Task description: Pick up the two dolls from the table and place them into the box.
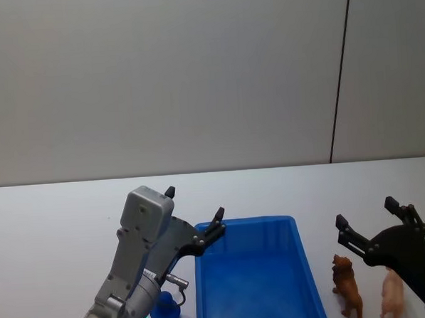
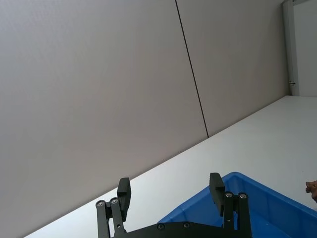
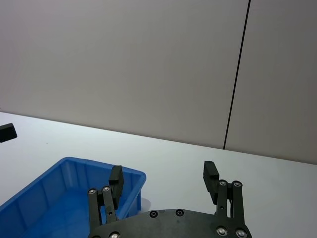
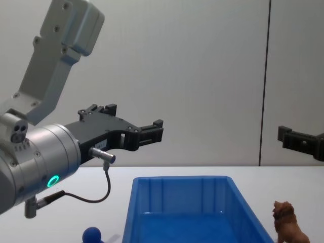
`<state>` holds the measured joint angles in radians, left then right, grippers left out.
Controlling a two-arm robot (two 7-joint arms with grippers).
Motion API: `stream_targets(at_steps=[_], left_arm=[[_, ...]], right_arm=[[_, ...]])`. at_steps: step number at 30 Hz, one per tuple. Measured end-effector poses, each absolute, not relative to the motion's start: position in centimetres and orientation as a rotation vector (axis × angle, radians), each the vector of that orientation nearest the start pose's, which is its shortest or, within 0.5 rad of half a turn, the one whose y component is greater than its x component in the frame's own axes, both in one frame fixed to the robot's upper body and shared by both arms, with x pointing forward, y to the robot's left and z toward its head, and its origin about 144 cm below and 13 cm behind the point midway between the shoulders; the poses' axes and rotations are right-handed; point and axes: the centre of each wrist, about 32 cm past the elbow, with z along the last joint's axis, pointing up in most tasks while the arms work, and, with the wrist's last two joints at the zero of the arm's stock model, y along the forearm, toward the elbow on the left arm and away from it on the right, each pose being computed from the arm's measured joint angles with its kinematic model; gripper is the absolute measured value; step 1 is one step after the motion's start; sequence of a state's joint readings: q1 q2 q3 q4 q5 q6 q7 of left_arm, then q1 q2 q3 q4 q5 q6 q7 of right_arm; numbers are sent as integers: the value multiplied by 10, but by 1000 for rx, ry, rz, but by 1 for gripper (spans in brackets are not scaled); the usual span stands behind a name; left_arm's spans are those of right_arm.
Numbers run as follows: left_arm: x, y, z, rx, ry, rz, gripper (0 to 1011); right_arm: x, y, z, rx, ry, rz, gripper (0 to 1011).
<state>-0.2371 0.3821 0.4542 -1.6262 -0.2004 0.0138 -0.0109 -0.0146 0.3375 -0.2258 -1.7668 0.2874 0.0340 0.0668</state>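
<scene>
The blue box (image 1: 205,287) sits on the white table (image 1: 59,217) between my arms. A brown shaggy doll (image 1: 345,284) stands just right of the box. It also appears in the chest view as the brown doll (image 4: 286,229). The dark blue round-headed doll (image 1: 165,309) lies left of the box, partly hidden by my left arm; the chest view has the blue doll (image 4: 92,235) at the bottom edge. My left gripper (image 1: 195,204) hangs open and empty above the box's left rear corner. My right gripper (image 1: 365,212) hangs open and empty above the brown doll.
A pale tan animal figure (image 1: 392,296) stands right of the brown doll, partly behind my right gripper. The box (image 4: 182,183) holds nothing that I can see. A grey wall runs behind the table's far edge. Bare tabletop stretches far left and behind the box.
</scene>
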Motion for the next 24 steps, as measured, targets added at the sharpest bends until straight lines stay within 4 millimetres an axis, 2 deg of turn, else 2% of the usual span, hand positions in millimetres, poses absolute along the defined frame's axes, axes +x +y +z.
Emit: stream_targets(at_steps=[24], left_arm=[[492, 198, 1204, 61, -268, 1124, 1001]], right_arm=[[443, -237, 1189, 26, -75, -1229, 999]])
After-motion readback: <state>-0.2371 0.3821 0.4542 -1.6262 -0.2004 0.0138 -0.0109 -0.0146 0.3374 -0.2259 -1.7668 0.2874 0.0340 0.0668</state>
